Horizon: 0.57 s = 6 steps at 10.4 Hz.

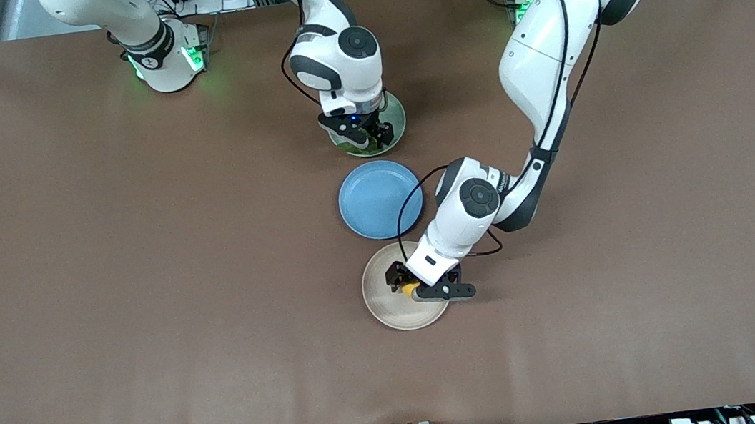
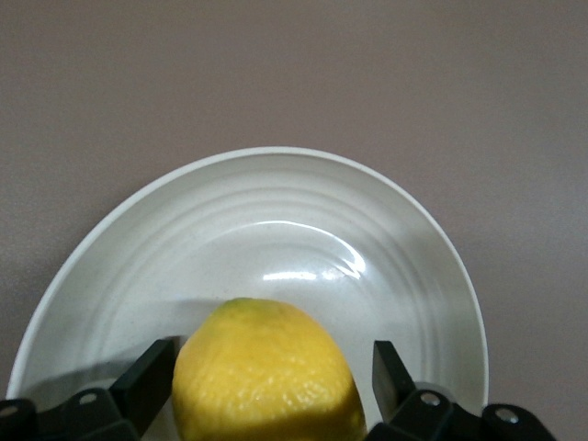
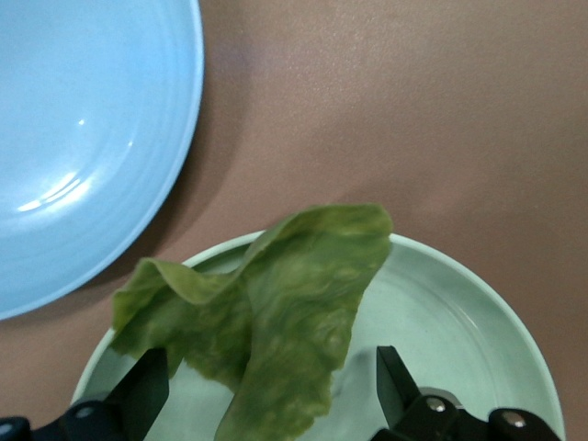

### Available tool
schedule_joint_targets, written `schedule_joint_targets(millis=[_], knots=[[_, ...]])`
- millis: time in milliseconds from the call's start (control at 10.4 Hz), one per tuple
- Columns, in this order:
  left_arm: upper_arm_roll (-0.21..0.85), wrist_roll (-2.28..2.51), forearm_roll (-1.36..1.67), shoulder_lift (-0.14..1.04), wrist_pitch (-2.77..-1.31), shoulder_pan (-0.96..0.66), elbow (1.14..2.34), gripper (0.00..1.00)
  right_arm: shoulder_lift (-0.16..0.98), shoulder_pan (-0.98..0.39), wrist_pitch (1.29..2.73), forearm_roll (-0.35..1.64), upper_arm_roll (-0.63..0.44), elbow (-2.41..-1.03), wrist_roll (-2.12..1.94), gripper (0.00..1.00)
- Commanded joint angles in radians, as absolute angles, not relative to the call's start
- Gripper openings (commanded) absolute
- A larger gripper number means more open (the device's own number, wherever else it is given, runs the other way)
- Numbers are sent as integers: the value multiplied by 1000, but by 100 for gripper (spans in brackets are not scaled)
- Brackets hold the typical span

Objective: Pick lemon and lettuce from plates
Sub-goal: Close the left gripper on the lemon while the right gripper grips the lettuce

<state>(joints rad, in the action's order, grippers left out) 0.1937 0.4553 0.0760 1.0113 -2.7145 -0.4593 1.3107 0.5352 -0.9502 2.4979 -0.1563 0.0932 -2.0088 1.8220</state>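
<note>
the left arm reaches from its base down across the table, elbow bent, wrist turned downward. the left gripper (image 1: pixel 407 286) is low over the beige plate (image 1: pixel 383 307), its two fingers (image 2: pixel 147 381) standing on either side of the lemon (image 2: pixel 266 372), close beside it with a thin gap showing at each. the right arm bends out from its base, forearm folded, wrist pointing straight down. the right gripper (image 1: pixel 368 137) is low over the mint green plate (image 1: pixel 396 117), fingers (image 3: pixel 142 390) spread wide, one to each side of the lettuce (image 3: pixel 266 312).
</note>
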Motion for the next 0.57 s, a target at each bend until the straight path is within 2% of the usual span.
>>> schedule_joint_targets(millis=[0,192,479], knots=[[181,474,95,1031,-2730,-472,1285,41,546,-959,2493,-205,75,-1990,1862,100],[181,476,97,1028,-2729,-466,1285,27,543,-959,2487,-215,72,-1990,1864,100],[183,511,97,1011,-2694,-465,1285,24,538,-957,2485,-216,71,-1990,1867,100]])
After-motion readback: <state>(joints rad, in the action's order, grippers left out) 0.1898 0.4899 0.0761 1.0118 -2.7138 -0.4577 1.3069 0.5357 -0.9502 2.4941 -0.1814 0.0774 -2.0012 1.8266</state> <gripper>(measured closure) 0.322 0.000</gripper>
